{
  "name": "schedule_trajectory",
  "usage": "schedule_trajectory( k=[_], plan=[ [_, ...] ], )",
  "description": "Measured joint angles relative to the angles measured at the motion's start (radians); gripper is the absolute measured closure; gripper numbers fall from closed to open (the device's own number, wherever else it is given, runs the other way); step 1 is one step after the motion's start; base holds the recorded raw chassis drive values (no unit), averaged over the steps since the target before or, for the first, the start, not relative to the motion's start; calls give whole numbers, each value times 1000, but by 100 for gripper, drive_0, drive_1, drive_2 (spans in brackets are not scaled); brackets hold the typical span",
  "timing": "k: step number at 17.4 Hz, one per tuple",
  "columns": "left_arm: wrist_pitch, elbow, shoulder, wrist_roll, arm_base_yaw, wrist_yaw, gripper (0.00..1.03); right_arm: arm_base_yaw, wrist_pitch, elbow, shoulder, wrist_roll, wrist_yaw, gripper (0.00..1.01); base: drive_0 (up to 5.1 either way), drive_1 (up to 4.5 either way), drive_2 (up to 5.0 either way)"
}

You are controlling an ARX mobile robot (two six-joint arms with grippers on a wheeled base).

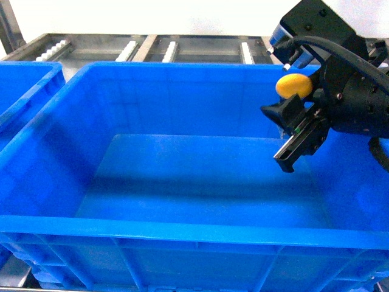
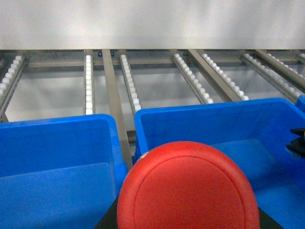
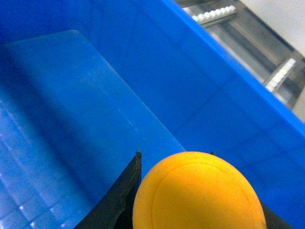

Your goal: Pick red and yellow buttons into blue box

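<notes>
Blue box (image 1: 182,240) is sitting bare inside; the right pincer (image 1: 296,131) is pinching the yellow button (image 1: 294,86) over it, the left pincer (image 2: 188,224) gripping the red button (image 2: 188,188).

roller rack (image 2: 190,76): metal, white rollers | second blue crate (image 2: 52,157): left of rack divider

Deep plastic crate (image 1: 182,237) shows solid bright blue. Round mushroom-capped button (image 3: 198,191) glows orange-yellow; its twin cap (image 2: 188,188) reads plain red.
</notes>
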Motion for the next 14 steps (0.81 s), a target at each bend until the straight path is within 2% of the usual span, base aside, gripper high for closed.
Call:
schedule_trajectory(
  k=[3, 14],
  plan=[
    [1, 0, 0, 0, 0, 0, 79, 7, -31, 11, 6, 41, -19, 66, 0, 0, 0],
    [0, 0, 0, 0, 0, 0, 80, 8, -35, 11, 6, 55, -21, 66, 0, 0, 0]
  ],
)
